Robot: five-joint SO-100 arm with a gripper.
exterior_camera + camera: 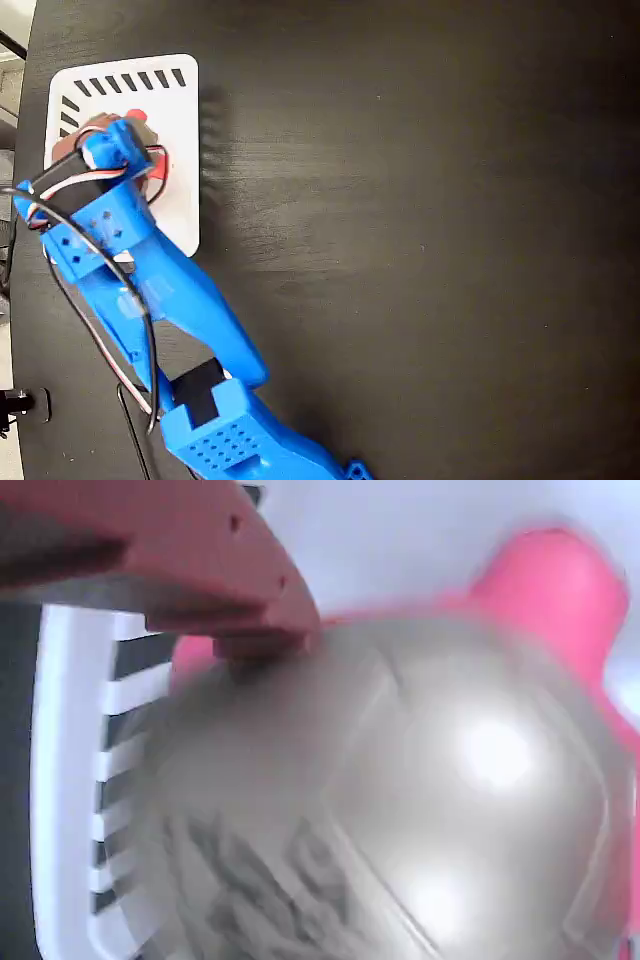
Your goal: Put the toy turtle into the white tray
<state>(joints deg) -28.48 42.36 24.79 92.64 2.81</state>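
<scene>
Item: white tray (pixel 180 150), rectangular, rounded corners, dark slanted slots along its top and left edges in the fixed view. It lay at the upper left of a black table (pixel 420 250), its left edge near the table's left border.

Item: toy turtle (pixel 400 800), glossy beige-gold shell with a dark printed mark, pink head and legs. In the wrist view it filled most of the frame, over the tray's white floor beside the slotted edge. In the fixed view only a red scrap (pixel 137 116) showed past the arm, inside the tray's upper half.

Item: gripper (pixel 115 135), blue arm reaching from the lower edge of the fixed view. One pink finger (pixel 200 570) touched the shell's top; the other finger was out of sight, so whether the turtle was pinched could not be told.

Open room: the table right of the tray and arm was bare to its far edges.
</scene>
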